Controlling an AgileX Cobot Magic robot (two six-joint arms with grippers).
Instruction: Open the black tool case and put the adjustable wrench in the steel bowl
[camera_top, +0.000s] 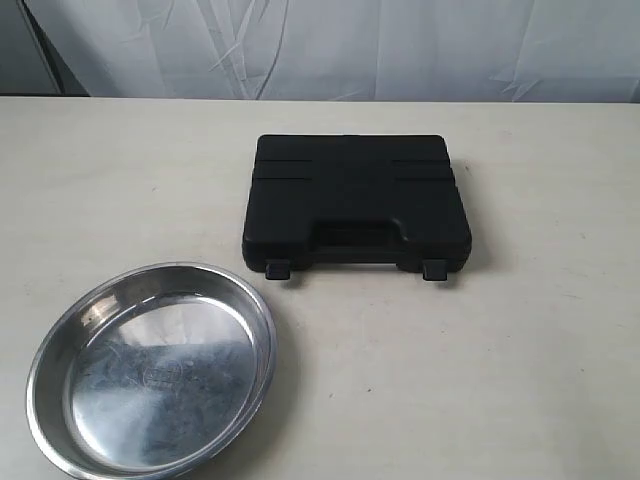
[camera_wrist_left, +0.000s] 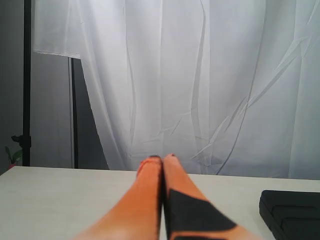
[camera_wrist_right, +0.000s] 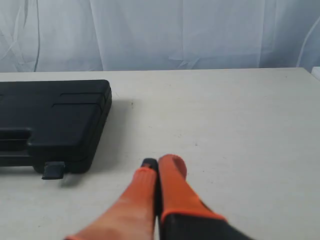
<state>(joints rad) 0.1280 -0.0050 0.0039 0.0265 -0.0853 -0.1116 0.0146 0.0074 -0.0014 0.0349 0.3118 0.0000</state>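
Well away from the black tool case (camera_wrist_right: 55, 120), left hand (camera_wrist_left: 161, 159) and right hand (camera_wrist_right: 159, 164) level, both pressed together.

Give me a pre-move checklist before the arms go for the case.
1. black tool case lies flat, handle side toward the bowl side: ok.
2. Lid open: not ok, it is shut.
3. latches released: cannot tell; both stick out from the front edge.
4. steel bowl empty: ok.
5. Wrench in sight: not ok.
6. left gripper and right gripper open: not ok, both shut.
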